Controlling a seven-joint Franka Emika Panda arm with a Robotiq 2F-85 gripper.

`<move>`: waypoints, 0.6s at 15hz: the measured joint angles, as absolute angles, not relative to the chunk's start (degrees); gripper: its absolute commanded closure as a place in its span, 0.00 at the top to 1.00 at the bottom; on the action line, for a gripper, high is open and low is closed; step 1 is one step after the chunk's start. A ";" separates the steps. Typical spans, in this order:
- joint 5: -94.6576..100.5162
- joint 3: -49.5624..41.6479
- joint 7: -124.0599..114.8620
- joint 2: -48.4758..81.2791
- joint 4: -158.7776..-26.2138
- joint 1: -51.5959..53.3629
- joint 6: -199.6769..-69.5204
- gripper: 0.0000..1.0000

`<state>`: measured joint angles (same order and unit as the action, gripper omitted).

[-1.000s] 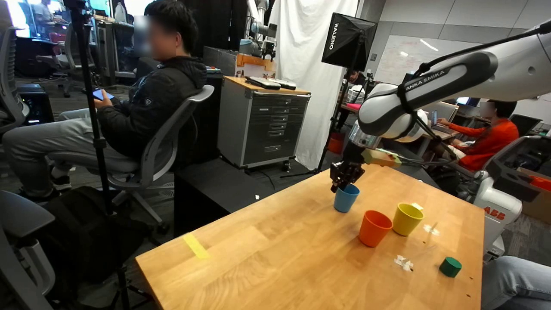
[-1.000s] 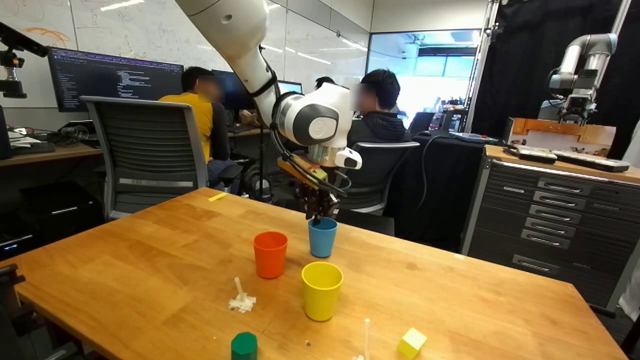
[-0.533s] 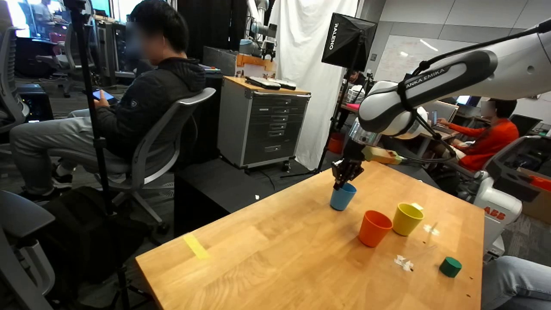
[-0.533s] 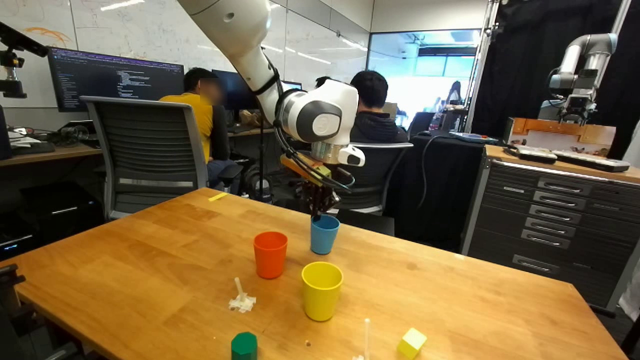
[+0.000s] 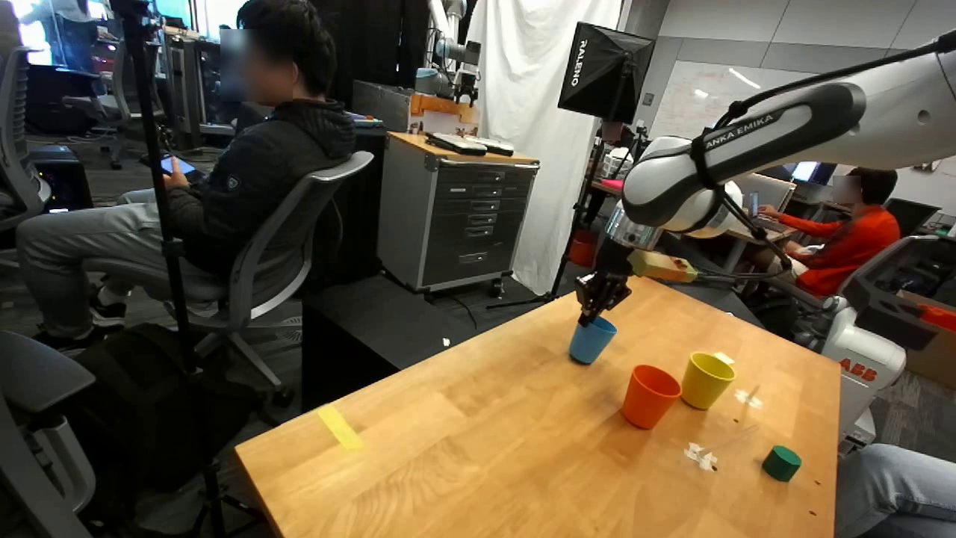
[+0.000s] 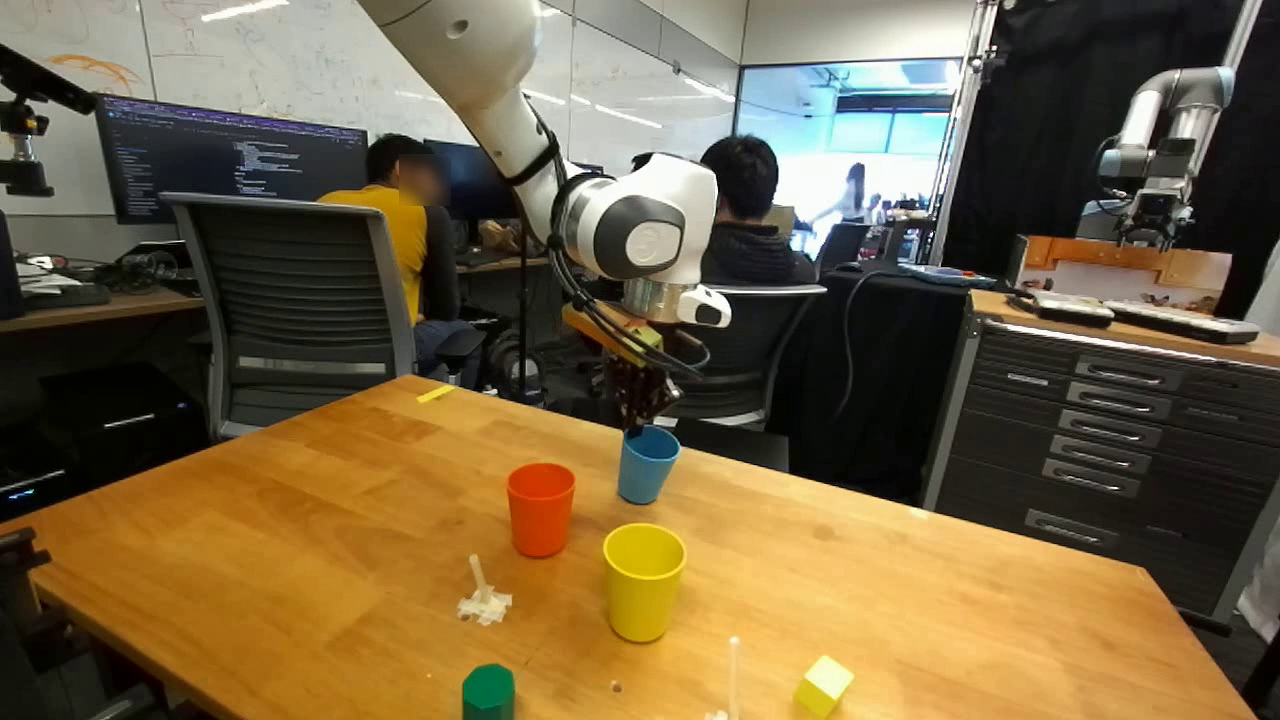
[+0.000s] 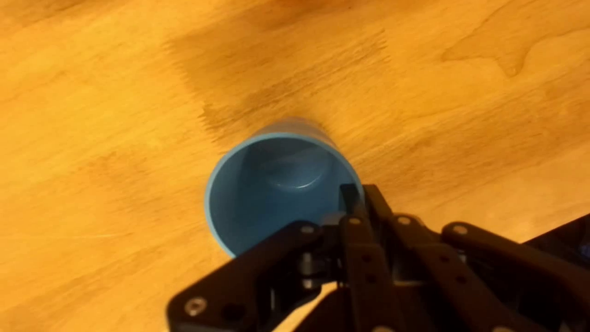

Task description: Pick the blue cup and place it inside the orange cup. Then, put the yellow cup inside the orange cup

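The gripper (image 7: 363,196) is clamped on the blue cup (image 7: 281,184), pinching its wall at the rim. Wrist view: one fingertip (image 7: 349,196) inside the cup, its mate outside, pale blue edge running between. Nearly all of the cup lies left of the grip in that view, mouth toward the camera, inner floor showing; the near part of the rim is hidden behind the finger linkage.

In both exterior views the gripper sits above the cup, reaching down at the left part of the rim as seen there. The blue cup leans slightly. Whether its base touches the wooden table (image 6: 300,540) cannot be told.

Upright on the table: the orange cup (image 6: 541,510), near the blue cup but apart from it and from the gripper. Upright too: the yellow cup (image 6: 644,583), near the orange one, a gap between them in an exterior view, farther from the grip. Well apart from the gripper: a green block (image 5: 782,463) and a small yellow block (image 6: 825,686).
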<state>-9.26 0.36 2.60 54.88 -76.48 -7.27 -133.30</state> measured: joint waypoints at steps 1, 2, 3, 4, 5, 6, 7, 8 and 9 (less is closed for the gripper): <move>-9.27 0.45 2.50 54.54 -76.56 -7.24 -133.31 0.05; -9.27 0.57 2.40 54.02 -76.82 -7.14 -133.36 0.05; -9.27 0.69 2.30 53.44 -77.15 -6.97 -133.40 0.05; -9.27 0.76 2.13 52.69 -77.67 -6.73 -133.50 0.05; -9.27 0.79 1.95 51.75 -78.50 -6.43 -133.61 0.05; -9.27 0.79 1.77 50.73 -79.47 -6.10 -133.71 0.05; -9.27 0.79 1.56 49.59 -80.66 -5.77 -133.82 0.05; -9.27 0.74 1.24 48.31 -82.08 -5.41 -134.06 0.05; -9.25 0.66 0.92 46.89 -83.71 -5.08 -134.30 0.05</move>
